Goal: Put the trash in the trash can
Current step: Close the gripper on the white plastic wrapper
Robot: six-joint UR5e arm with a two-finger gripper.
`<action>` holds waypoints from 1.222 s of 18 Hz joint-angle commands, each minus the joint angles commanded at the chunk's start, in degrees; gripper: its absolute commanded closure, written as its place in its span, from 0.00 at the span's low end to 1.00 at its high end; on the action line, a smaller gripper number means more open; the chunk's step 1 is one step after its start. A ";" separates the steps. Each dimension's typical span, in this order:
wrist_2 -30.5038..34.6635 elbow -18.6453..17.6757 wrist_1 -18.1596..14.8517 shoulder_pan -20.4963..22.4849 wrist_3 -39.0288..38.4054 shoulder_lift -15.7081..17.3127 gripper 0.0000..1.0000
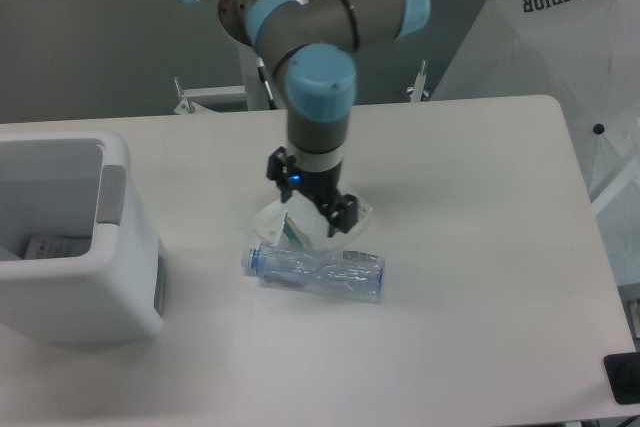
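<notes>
Hovering gripper point(311, 200) spread over wrapper point(283, 228)

We see a pale grey table point(480, 297) with rounded corners filling most of the frame. At the left edge a large white trash can point(75, 247) with a grey side panel stands on it. Near the middle lies a crumpled white wrapper point(275, 222), partly hidden by the arm, and just below it a crushed clear bottle point(320, 272) lies on its side, blue cap toward the left.
</notes>
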 joint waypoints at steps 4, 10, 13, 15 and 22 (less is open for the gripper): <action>0.26 -1.67 0.00 -0.18 -0.09 -1.06 0.00; 1.93 -2.20 0.18 -0.96 -1.05 -2.47 0.34; 3.69 -2.11 0.26 -1.76 -4.12 -3.17 0.72; 3.52 -2.11 0.26 -2.02 -5.09 -2.91 0.91; 3.43 -0.80 -0.96 -1.59 -6.42 -0.45 1.00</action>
